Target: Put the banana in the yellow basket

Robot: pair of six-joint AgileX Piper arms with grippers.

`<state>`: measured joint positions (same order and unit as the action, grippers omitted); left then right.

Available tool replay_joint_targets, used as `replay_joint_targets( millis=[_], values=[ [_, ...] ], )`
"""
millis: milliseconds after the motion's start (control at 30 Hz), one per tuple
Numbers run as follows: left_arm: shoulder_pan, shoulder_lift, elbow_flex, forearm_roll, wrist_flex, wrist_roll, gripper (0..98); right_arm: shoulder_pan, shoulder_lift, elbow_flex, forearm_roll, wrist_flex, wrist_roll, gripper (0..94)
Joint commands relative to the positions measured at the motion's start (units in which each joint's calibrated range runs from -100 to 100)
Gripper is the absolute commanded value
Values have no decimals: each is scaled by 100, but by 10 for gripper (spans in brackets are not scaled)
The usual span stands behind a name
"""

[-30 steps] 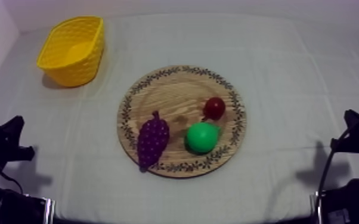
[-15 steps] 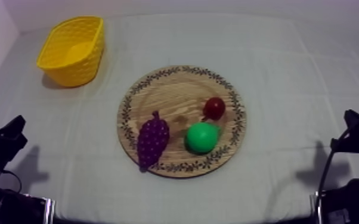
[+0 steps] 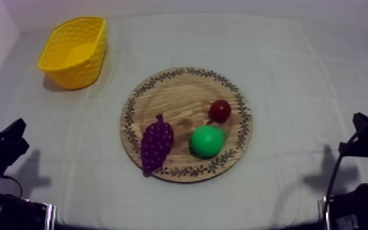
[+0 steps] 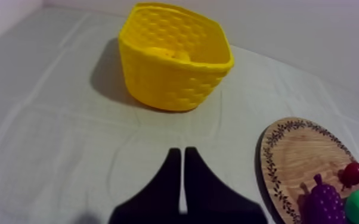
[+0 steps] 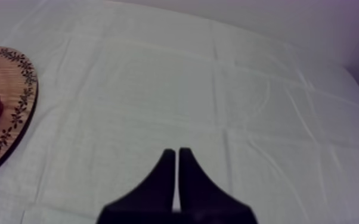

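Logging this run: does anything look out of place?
Nothing is spilled or askew. Oddly, the board holds just grapes, pear and small red fruit; what may be the banana lies in the basket.

The basket (image 3: 78, 74), yellow with a dimpled weave, stands upright at the far left of the table (image 3: 296, 73), well apart from the board (image 3: 180, 92). Inside it lies a deeper-yellow shape (image 4: 171, 53) (too dim to name surely). The board, round wood with a leafy rim, lies flat mid-table.
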<state>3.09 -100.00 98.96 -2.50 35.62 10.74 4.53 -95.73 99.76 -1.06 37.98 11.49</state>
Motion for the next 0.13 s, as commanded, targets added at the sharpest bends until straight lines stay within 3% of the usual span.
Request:
replay_joint_targets(
  millis=[0,100],
  values=[
    [-1,0,3,-1,-5,-2,1,-1,-2,2,1,1,-4,3],
    [-1,0,3,2,-5,-2,1,-1,-2,2,1,1,-4,3]
  ],
)
